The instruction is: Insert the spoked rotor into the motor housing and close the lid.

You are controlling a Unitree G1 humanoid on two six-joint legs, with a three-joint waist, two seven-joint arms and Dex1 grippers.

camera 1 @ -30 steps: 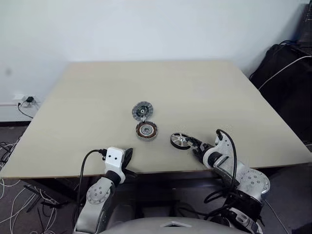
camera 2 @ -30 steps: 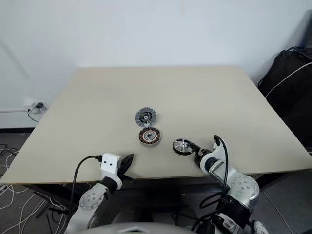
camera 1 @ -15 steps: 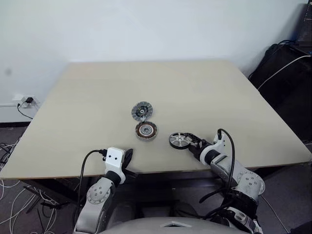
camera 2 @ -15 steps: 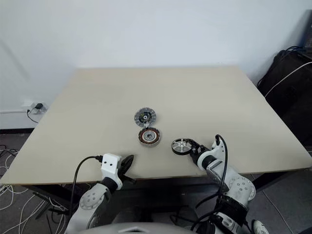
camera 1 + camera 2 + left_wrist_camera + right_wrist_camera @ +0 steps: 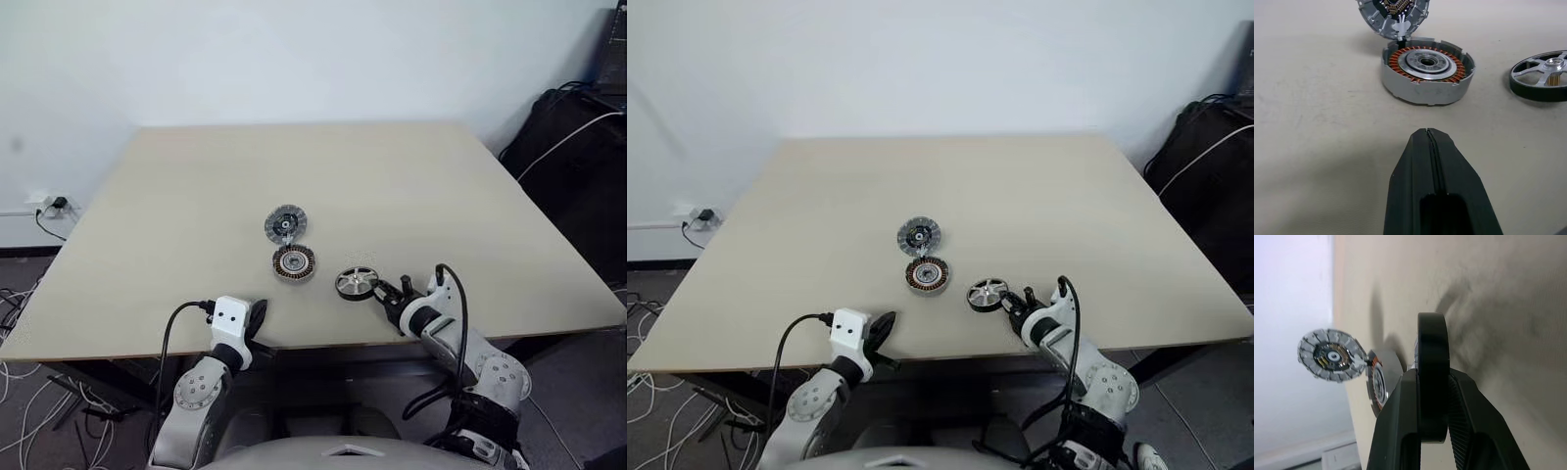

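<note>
Rotor (image 5: 1431, 362) sitting clamped by its rim in my right gripper (image 5: 1432, 401), beside the housing (image 5: 1425, 71); I'm keeping it level, left gripper (image 5: 1429, 142) shut.

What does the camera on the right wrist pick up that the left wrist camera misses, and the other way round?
Right wrist view alone: the right gripper, its two fingers closed on the dark rim of the spoked rotor, seen edge-on.

Left wrist view alone: the left gripper shut and holding nothing, and the copper windings inside the motor housing seen from above, with the rotor's silvery spokes face-up.

Both: the rotor, the housing, the ribbed lid beside the housing, and the table.
</note>
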